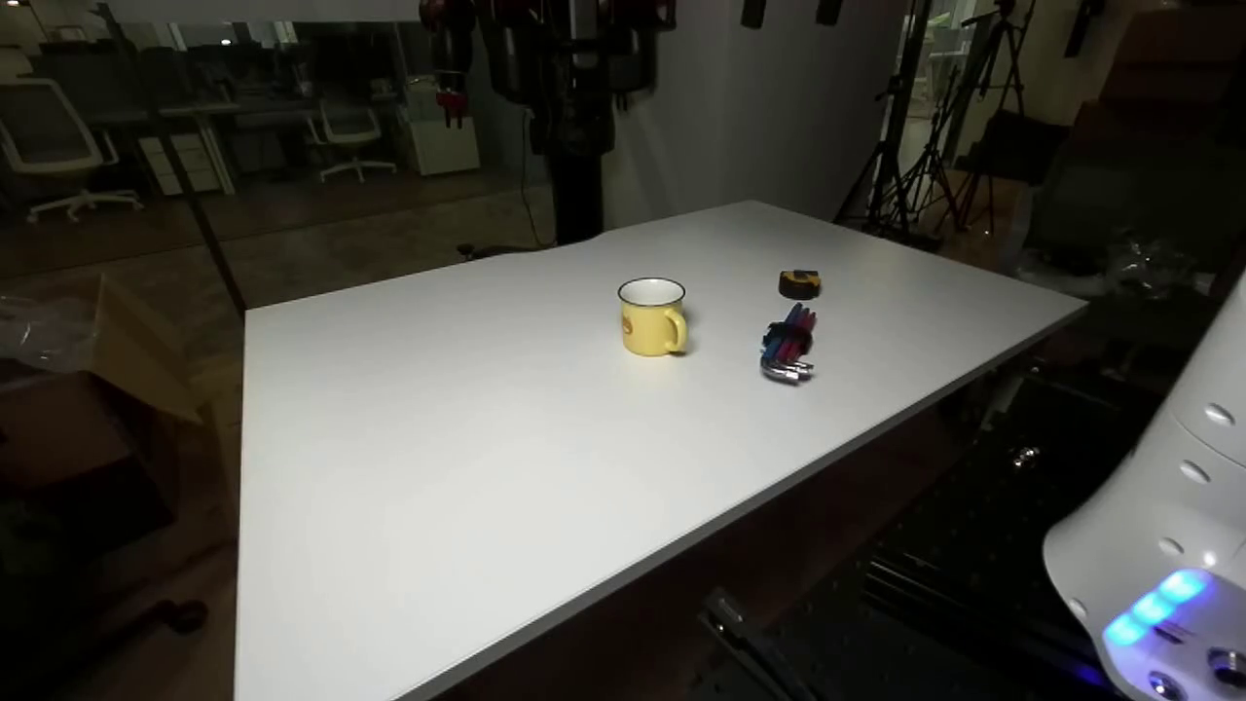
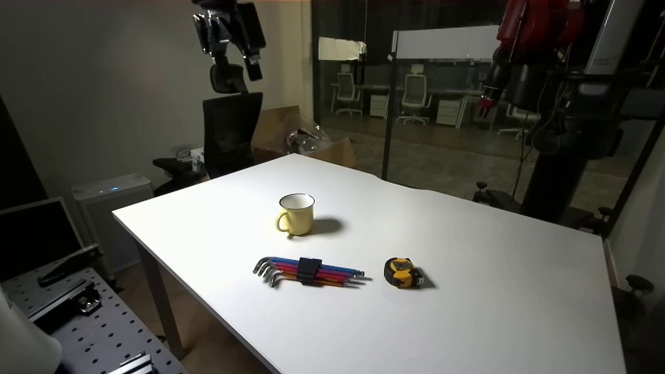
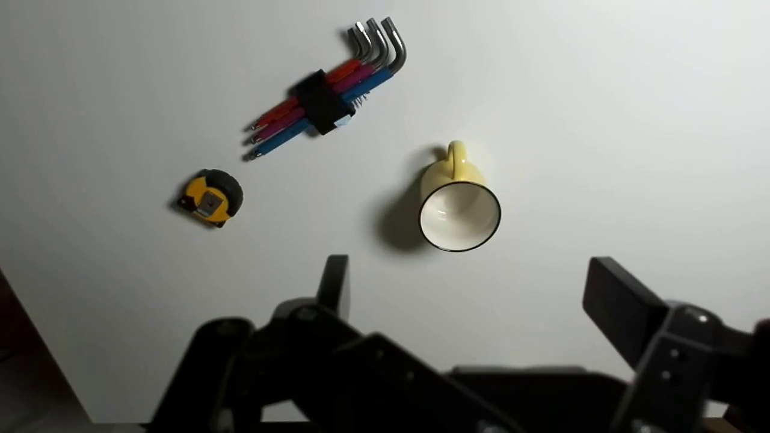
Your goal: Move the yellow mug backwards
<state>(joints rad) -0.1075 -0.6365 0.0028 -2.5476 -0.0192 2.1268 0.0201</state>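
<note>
The yellow mug [image 3: 459, 196] stands upright on the white table [image 2: 467, 301], well apart from the gripper [image 3: 468, 276], whose two fingers are spread wide. In the wrist view the mug shows ahead of the fingertips, about midway across the span between them, with its handle pointing away from the gripper. In an exterior view the gripper [image 2: 228, 59] hangs high above the mug's level.
</note>
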